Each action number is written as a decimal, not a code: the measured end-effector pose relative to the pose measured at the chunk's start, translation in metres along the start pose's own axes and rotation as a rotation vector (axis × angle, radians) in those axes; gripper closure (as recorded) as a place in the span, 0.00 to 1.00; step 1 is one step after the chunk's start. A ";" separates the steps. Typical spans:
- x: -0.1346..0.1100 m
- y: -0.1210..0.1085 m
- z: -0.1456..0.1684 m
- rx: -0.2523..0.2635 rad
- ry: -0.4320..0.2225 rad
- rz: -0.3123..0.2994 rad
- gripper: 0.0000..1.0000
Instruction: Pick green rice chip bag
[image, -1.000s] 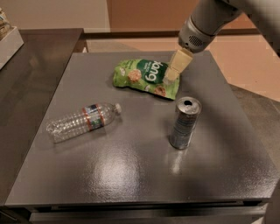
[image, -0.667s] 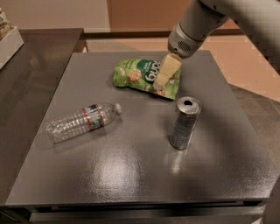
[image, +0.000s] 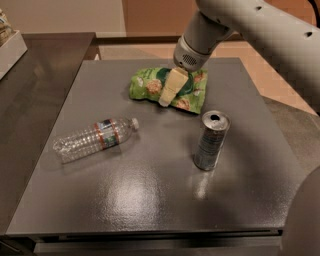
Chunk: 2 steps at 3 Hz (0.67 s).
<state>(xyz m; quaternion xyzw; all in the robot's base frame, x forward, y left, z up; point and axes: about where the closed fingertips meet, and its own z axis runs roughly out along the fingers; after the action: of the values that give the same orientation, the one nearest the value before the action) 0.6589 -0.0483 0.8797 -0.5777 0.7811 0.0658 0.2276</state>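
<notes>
The green rice chip bag (image: 150, 85) lies flat at the back middle of the dark grey table (image: 150, 200). It is bright green with pictures of tan rice cakes. My gripper (image: 167, 95) comes down from the upper right on the pale arm. Its cream-coloured fingers (image: 171, 86) point down over the middle of the bag and cover its logo. The tips sit at or just above the bag's front edge.
A silver drink can (image: 211, 140) stands upright in front of and to the right of the bag. A clear plastic water bottle (image: 95, 139) lies on its side at the left. A white box (image: 11, 47) stands at the far left on a neighbouring counter.
My arm has swung left, carrying the gripper from the bag's right end to over its middle. The bag, can and bottle have not moved.
</notes>
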 end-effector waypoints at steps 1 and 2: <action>-0.002 -0.011 0.014 0.018 0.025 0.003 0.00; 0.001 -0.019 0.025 0.019 0.060 -0.001 0.06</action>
<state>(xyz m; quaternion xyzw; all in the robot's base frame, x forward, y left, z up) 0.6828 -0.0462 0.8604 -0.5775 0.7879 0.0411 0.2096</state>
